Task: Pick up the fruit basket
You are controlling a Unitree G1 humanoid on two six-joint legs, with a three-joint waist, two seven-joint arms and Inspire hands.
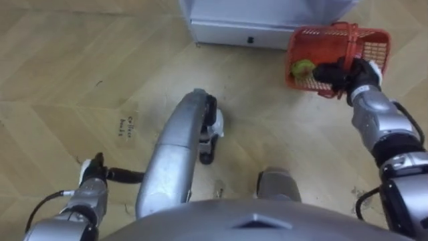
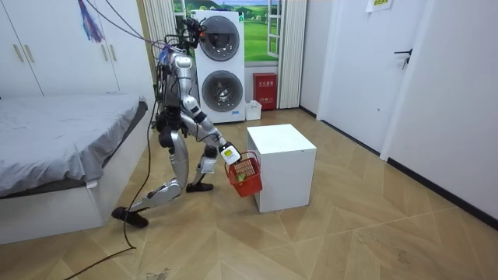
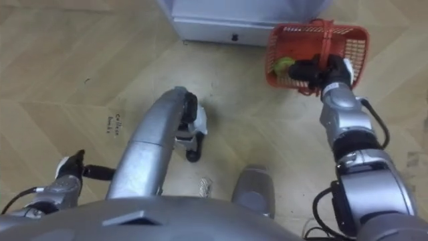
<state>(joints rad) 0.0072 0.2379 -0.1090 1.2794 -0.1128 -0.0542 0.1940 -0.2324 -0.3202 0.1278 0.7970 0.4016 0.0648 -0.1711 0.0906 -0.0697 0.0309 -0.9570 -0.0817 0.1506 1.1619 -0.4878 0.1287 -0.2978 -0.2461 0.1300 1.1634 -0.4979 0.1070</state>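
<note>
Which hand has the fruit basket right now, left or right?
The right hand, its fingers curled round the handle of the red fruit basket beside the white cabinet. The left hand hangs empty, low at the robot's left side.

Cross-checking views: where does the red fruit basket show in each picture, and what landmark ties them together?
Left eye view: red fruit basket at upper right, its handle held in the right hand.
Right eye view: also upper right, with the same grip.
Room view: near the centre, below the hand.
Shared landmark: the white box right beside the basket.
</note>
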